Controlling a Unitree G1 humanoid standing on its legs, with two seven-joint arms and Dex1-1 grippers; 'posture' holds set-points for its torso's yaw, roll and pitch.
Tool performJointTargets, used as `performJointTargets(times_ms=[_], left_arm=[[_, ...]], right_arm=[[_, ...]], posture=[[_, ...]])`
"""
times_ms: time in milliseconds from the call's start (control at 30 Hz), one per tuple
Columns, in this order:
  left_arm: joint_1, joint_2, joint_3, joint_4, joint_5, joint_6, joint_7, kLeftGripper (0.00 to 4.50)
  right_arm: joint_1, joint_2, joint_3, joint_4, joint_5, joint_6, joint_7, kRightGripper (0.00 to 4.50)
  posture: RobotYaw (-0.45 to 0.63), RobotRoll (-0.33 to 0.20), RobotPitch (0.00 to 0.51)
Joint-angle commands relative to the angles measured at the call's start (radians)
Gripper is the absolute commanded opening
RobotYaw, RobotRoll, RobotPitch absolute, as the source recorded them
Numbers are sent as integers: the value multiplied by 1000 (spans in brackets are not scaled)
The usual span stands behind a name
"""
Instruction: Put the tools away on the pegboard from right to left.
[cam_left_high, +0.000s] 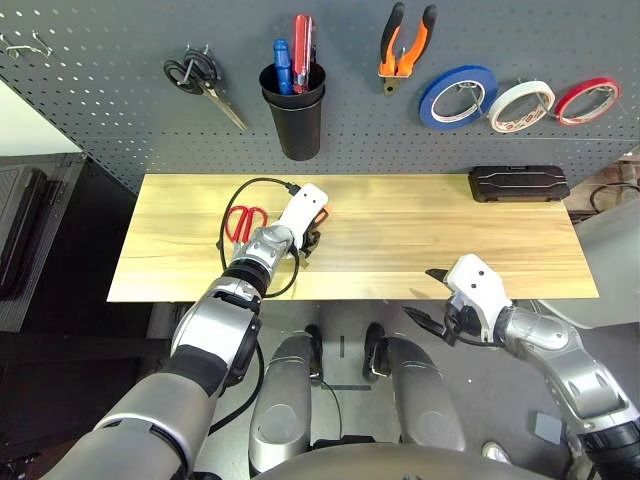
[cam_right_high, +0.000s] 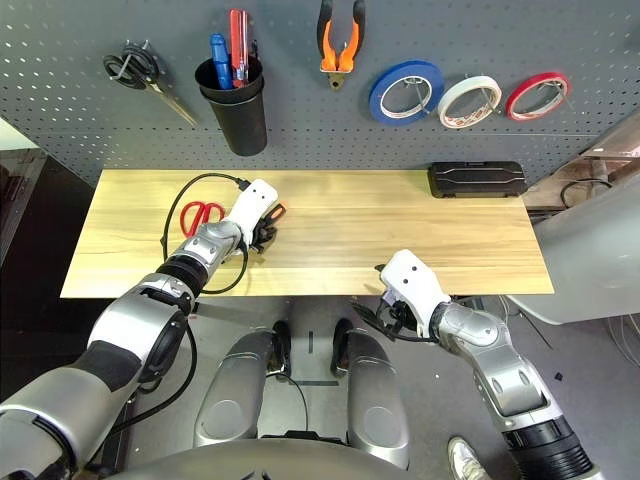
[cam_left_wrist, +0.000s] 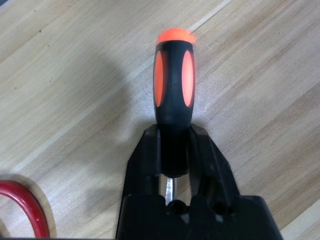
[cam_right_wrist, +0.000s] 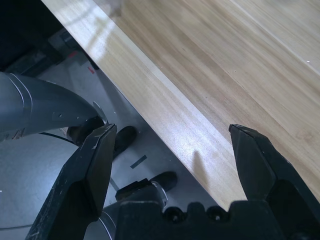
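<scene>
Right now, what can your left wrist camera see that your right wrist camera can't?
Only the left wrist view shows the screwdriver, its handle between the left gripper's two fingers, and a bit of the red-handled scissors.

Only the right wrist view shows the right gripper, wide open with nothing in it, plus the table's edge and the grey floor below.

Both show the pale wooden table.
</scene>
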Motion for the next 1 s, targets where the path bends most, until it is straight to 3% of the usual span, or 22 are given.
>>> performJointTargets(times_ms=[33,167,300,433,667,767,867,1000], left_arm=[[36,-15,-6,11,14,14,-18,557],[50,-9,4,-28,1,22,-28,557],[109,4,46,-172,-49,37,-70,557],[233,30,99,-472,-120,109,-114,557],[498,87,168,-1107,-254,430,-138,557],[558,105,189,-1268,-292,509,-127,557],[624,85,283,-1434,-394,541,-112,557],[687,89,371,-1545,-466,553,-77,557]], right_arm=[[14,-9,-12,5,16,-3,9,4500],[-12,-7,-9,34,21,-22,18,4500],[-43,6,-5,72,31,-66,35,4500],[-70,22,-13,120,52,-124,54,4500],[-144,31,-36,243,74,-194,92,4500],[-182,34,-35,307,75,-228,113,4500],[-250,62,-53,391,102,-311,139,4500],[-316,101,-102,459,163,-413,177,4500]], posture=[[-10,0,293],[21,0,288],[58,0,281],[101,0,271],[203,0,247],[251,0,238],[303,0,227],[359,0,214]])
